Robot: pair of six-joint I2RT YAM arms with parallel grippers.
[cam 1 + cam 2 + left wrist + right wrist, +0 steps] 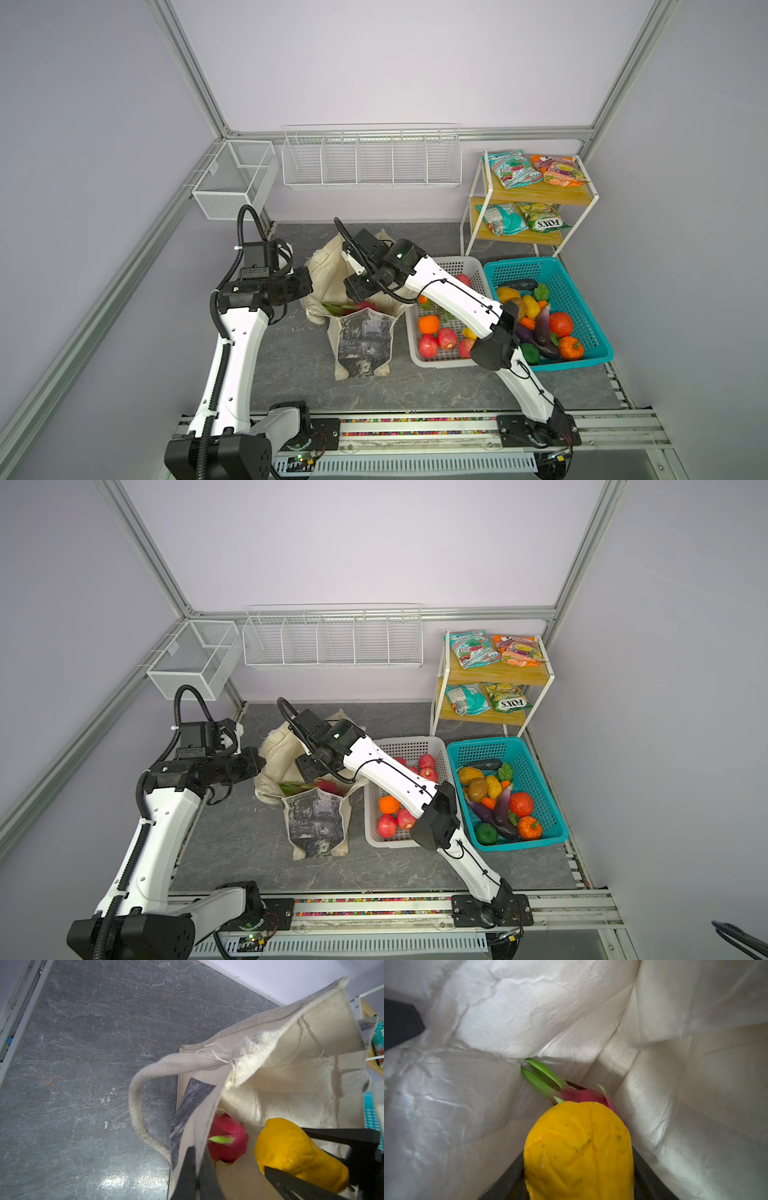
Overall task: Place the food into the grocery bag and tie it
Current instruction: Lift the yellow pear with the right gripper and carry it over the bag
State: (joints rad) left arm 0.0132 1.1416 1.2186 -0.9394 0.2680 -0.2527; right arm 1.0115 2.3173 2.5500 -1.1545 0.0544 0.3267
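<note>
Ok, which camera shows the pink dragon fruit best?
The left wrist view: most of the pink, green-tipped dragon fruit shows inside the cream canvas bag. The right wrist view shows only its green tips and a bit of pink behind the yellow fruit. Both top views catch a small pink patch.

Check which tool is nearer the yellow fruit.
Right. The right tool grips the yellow fruit inside the grocery bag; the left tool is shut on the bag's rim, apart from it.

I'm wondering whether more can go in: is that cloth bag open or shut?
The bag is open: the left claw pinches its rim; the right claw holds a yellow fruit inside, near a dragon fruit.
</note>
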